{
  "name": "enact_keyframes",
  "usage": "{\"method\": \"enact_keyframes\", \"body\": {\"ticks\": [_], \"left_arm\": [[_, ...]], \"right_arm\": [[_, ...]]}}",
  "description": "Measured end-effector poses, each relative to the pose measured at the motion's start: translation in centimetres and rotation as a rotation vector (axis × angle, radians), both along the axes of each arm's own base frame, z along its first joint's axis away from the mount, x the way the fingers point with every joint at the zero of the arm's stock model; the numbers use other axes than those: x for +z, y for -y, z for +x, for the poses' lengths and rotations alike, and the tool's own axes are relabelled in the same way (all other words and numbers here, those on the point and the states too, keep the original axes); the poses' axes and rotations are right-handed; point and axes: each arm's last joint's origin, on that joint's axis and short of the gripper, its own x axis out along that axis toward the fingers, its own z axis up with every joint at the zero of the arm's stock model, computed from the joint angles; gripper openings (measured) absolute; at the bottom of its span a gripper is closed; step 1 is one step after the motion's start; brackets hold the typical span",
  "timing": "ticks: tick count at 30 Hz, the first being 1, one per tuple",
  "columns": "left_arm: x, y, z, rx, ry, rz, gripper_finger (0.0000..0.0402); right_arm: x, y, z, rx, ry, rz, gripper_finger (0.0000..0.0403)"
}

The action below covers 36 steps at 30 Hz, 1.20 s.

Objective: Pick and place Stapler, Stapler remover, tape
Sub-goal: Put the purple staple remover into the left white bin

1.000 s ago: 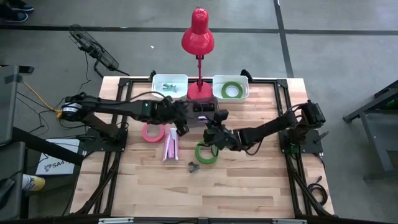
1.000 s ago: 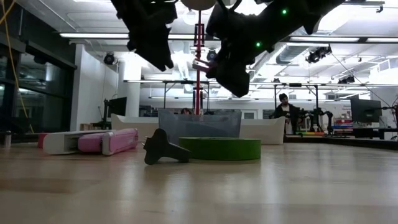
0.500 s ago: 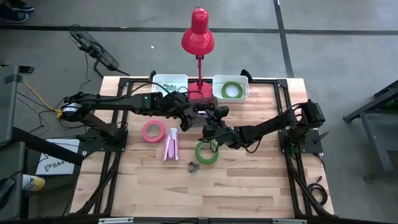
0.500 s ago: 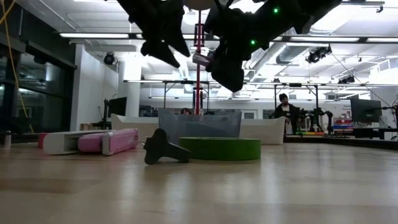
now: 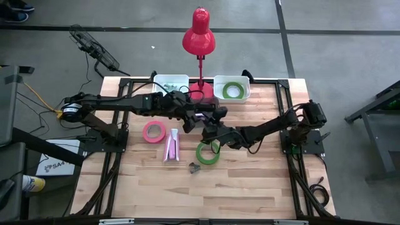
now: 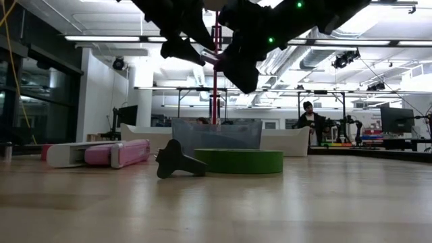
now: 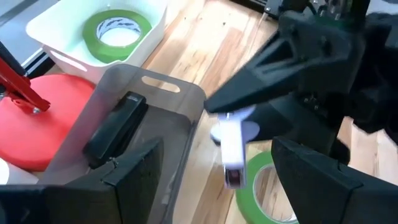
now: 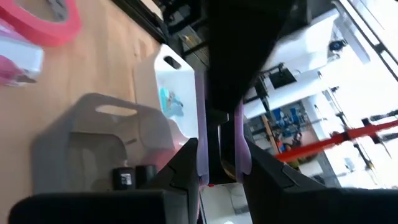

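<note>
Hovering mid-table, right claw (image 5: 211, 127) clamps a small white-and-lilac item (image 7: 232, 149).

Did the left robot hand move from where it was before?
Yes. The left gripper moved away from the pink tape, toward the red lamp's base and the grey bin.

Pale wood-plank table (image 5: 250, 181), smoky translucent plastic bin (image 7: 158, 106), glossy red lamp (image 5: 199, 34), matt green tape (image 6: 239, 160).
</note>
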Motion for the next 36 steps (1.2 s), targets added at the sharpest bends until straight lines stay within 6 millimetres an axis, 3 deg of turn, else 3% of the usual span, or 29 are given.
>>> {"method": "enact_keyframes", "body": {"ticks": [14,28,36], "left_arm": [[-0.02,0.01,-0.01,0.022,0.005,-0.033,0.0284],[-0.04,0.04,0.0,0.015,0.005,-0.038,0.0144],[-0.02,0.07,0.02,0.011,0.008,-0.04,0.009]], "right_arm": [[0.64,-0.05,0.16,0.007,0.066,0.002,0.008],[0.6,-0.07,0.17,0.015,0.059,0.001,0.008],[0.57,-0.08,0.19,0.025,0.057,0.004,0.008]]}}
